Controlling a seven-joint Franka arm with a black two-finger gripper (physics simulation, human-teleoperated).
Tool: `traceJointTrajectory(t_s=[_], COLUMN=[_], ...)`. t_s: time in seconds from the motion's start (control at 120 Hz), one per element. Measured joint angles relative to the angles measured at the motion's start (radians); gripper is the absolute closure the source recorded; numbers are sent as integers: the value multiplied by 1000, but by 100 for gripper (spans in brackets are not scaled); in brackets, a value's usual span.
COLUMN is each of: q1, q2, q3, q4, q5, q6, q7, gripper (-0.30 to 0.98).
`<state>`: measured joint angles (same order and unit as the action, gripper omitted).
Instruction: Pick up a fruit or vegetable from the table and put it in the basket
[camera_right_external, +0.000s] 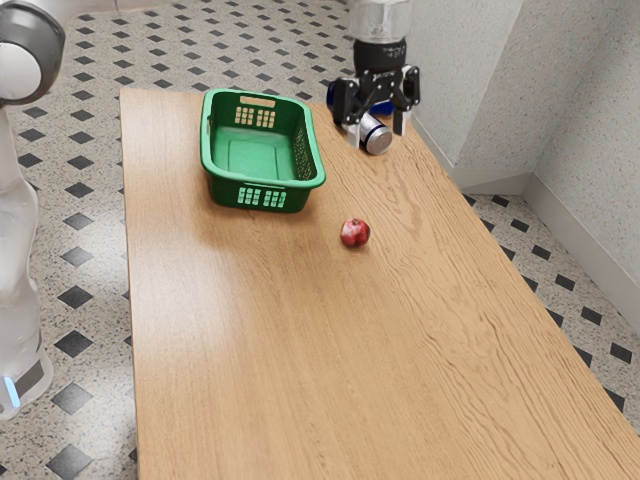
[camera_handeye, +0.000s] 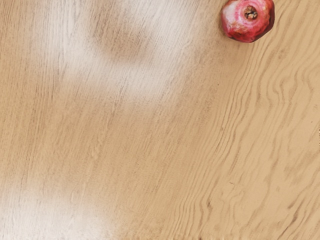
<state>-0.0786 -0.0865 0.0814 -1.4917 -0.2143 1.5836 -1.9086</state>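
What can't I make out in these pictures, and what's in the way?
- Blue thing, exterior view: partly behind the claw; I can't tell what it is.
- Silver can, exterior view: its far end is hidden by the claw.
- Red fruit, wrist view: cut off by the top edge.
- Table, exterior view: its near end is cut off by the lower edge.

Table (camera_right_external: 240, 350), centre of exterior view: wood, streaked grain, soft sheen. Basket (camera_right_external: 262, 195), upper left of centre: smooth green plastic. Can (camera_right_external: 376, 138), upper right of centre: metallic, shiny. Fruit (camera_right_external: 355, 233), near centre: smooth, glossy skin. Floor (camera_right_external: 60, 240), left edge: speckled, glossy.
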Motion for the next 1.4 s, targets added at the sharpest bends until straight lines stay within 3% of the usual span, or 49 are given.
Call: traceJointTrajectory(t_s=[0.333,0.442,0.617,0.975,1.092,1.4], q1=[-54,-75,27,233,165,-173], q2=[-9,1,66,114,115,110], q3=[-9,66,145,116,108,112], q4=[3,-8,-8,-37,-60,-151], q5=[-29,-14,-10,-36,-41,-68], q6=[4,0,2,70,100,199], q7=[-262,-303,-319,-317,-316,-287], gripper=[0,0,0,0,0,0])
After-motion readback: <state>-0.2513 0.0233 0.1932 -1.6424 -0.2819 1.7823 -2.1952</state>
